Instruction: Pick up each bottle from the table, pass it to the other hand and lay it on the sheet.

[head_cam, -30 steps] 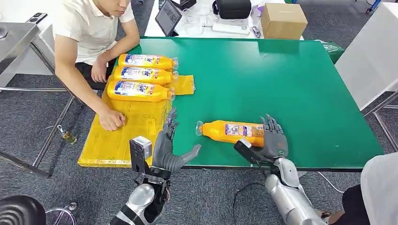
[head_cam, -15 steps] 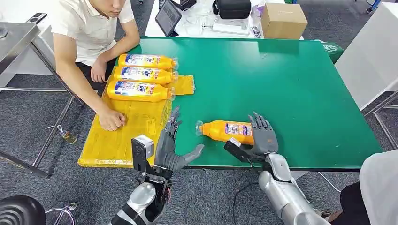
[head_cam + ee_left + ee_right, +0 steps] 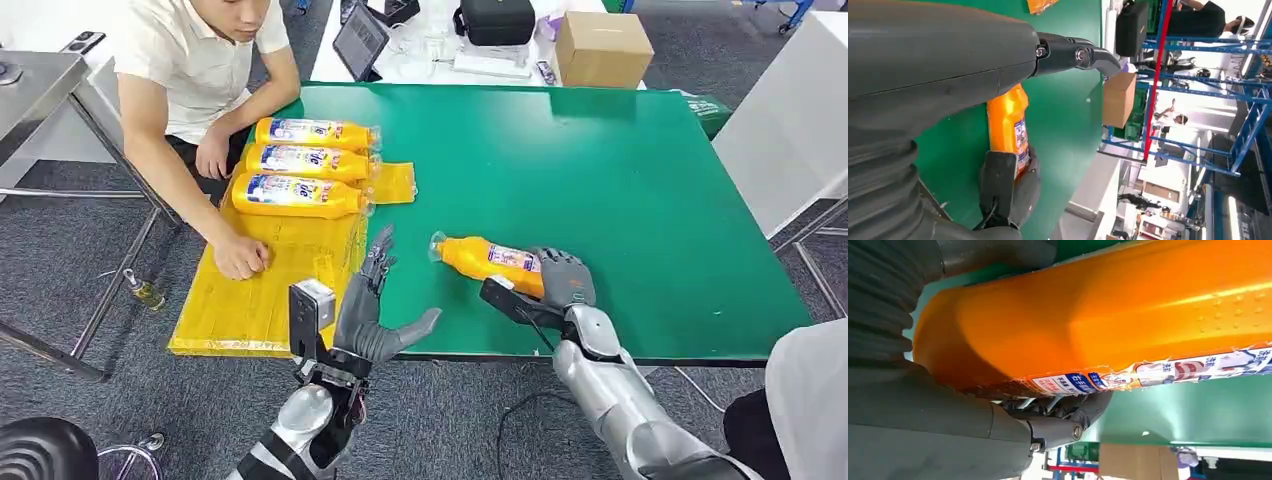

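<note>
Bottle: we see an orange bottle [image 3: 487, 263] with a clear cap and a blue, white and red label lying on its side near the front of the green table [image 3: 620, 180], cap pointing toward the yellow sheet [image 3: 262, 275].
Handling: we judge it rigid, smooth plastic, probably full and fairly heavy, so it could slip or roll; the broad labelled body looks the best place to take hold, leaving the neck free for the receiving hand.
Right hand: our right hand [image 3: 562, 281] has its fingers wrapped round the base end of the bottle, and in the right wrist view the orange body [image 3: 1108, 315] sits tight against the palm; we cannot tell whether it is clear of the tabletop.
Left hand: our left hand [image 3: 370, 315] waits spread, holding nothing, at the table's front edge between bottle and sheet.
Sheet: three matching bottles [image 3: 300, 162] already lie side by side at its far end.
Bystander: a person's hand [image 3: 240, 256] rests on the sheet, near where we judge the next bottle should go.
</note>
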`<state>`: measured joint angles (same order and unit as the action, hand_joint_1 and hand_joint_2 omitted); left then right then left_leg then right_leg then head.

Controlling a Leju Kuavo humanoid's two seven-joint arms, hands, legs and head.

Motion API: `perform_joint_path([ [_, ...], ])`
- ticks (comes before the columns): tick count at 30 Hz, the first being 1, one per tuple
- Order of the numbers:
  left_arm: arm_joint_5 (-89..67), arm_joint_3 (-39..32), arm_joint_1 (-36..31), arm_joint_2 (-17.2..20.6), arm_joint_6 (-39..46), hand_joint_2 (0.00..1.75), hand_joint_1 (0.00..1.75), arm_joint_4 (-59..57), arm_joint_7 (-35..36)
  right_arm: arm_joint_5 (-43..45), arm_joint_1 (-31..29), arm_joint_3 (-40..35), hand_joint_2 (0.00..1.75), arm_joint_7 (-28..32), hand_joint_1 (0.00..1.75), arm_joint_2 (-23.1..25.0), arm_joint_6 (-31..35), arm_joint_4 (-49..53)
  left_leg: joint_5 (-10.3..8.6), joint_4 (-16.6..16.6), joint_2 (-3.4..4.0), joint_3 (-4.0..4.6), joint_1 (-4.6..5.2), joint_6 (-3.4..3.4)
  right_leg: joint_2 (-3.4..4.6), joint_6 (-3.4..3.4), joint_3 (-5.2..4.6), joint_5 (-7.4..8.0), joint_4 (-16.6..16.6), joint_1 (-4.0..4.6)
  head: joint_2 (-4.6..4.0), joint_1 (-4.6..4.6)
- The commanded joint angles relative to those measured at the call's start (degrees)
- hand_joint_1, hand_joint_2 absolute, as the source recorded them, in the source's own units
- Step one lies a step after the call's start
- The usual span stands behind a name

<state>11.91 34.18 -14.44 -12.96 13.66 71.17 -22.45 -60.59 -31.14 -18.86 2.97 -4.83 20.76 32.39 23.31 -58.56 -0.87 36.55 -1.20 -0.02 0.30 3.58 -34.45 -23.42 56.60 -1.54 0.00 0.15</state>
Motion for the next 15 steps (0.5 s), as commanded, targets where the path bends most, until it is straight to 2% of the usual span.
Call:
perform_joint_path([
  [1,0.1,1.4,-2.2,1.1,-0.3,1.75,0.00,-2.8,0.4,0.4,1.4,-1.7,1.75,0.3,1.73,-1.4,-2.1,-6.4,0.02,0.1,-0.05,-0.24,-0.05,0.06,-0.15,-0.19,0.31,-0.03,-0.1,0.10,0.00,-0.02],
  [2,0.1,1.4,-2.2,1.1,-0.3,1.75,0.00,-2.8,0.4,0.4,1.4,-1.7,1.75,0.3,1.73,-1.4,-2.1,-6.4,0.01,0.1,-0.10,-0.18,-0.04,0.04,-0.16,-0.12,0.25,-0.03,-0.1,0.07,0.00,0.00],
  [3,0.1,1.4,-2.1,1.2,-0.3,1.75,0.00,-2.8,0.5,0.9,1.4,-1.4,1.75,0.5,1.64,-1.3,-2.5,-6.3,0.01,0.1,-0.10,-0.28,-0.07,0.08,-0.22,-0.22,0.36,-0.04,-0.2,0.13,0.00,-0.02],
  [6,0.5,0.7,-1.7,1.3,-0.6,1.75,0.00,-2.5,0.6,2.6,2.2,-0.7,1.75,3.2,1.66,-1.6,-2.9,-5.3,0.01,0.1,-0.14,-0.32,-0.04,0.06,-0.22,-0.15,0.41,-0.05,-0.1,0.09,0.00,0.00],
  [8,2.4,-1.5,-0.6,0.7,0.9,1.75,0.00,-1.7,-0.5,11.8,3.7,3.3,1.75,12.8,1.71,-0.4,-7.5,-2.2,0.01,0.2,-0.11,-0.38,-0.06,0.09,-0.23,-0.21,0.48,-0.04,-0.2,0.11,0.00,0.00],
  [9,3.3,-3.0,0.0,0.2,3.7,1.75,0.00,-1.8,-1.2,17.3,5.0,5.2,1.75,16.9,1.75,0.3,-11.4,0.3,0.02,0.1,-0.06,-0.36,-0.06,0.06,-0.15,-0.17,0.43,-0.03,-0.2,0.10,0.00,0.00],
  [11,7.7,-6.9,1.1,-1.2,9.9,1.75,0.00,-3.9,-0.9,19.7,8.9,3.4,1.75,18.0,1.75,0.7,-8.7,9.1,0.03,0.1,-0.02,-0.39,-0.06,0.05,-0.10,-0.17,0.46,-0.03,-0.2,0.10,0.00,0.00],
  [13,12.0,-9.0,2.0,-1.4,12.3,1.75,0.00,-6.6,-2.4,25.0,12.6,2.6,1.75,19.2,1.75,1.8,-9.6,18.6,0.11,0.1,0.18,-0.55,-0.09,0.01,0.07,-0.15,0.56,0.00,-0.2,0.13,0.00,0.09],
  [14,13.3,-9.3,2.6,-1.2,13.0,1.75,0.00,-7.8,-4.2,25.8,14.4,0.6,1.75,17.8,1.75,1.7,-8.4,23.6,0.22,0.2,0.44,-0.72,-0.13,-0.01,0.27,-0.26,0.62,0.04,-0.3,0.20,0.00,0.04],
  [15,13.9,-10.6,3.7,-1.8,15.2,1.75,0.00,-7.9,-6.8,28.4,16.0,0.2,1.75,19.6,1.75,2.3,-7.2,28.1,0.31,0.2,0.54,-0.70,-0.03,-0.07,0.41,-0.20,0.55,0.01,-0.1,0.08,0.00,-0.02],
])
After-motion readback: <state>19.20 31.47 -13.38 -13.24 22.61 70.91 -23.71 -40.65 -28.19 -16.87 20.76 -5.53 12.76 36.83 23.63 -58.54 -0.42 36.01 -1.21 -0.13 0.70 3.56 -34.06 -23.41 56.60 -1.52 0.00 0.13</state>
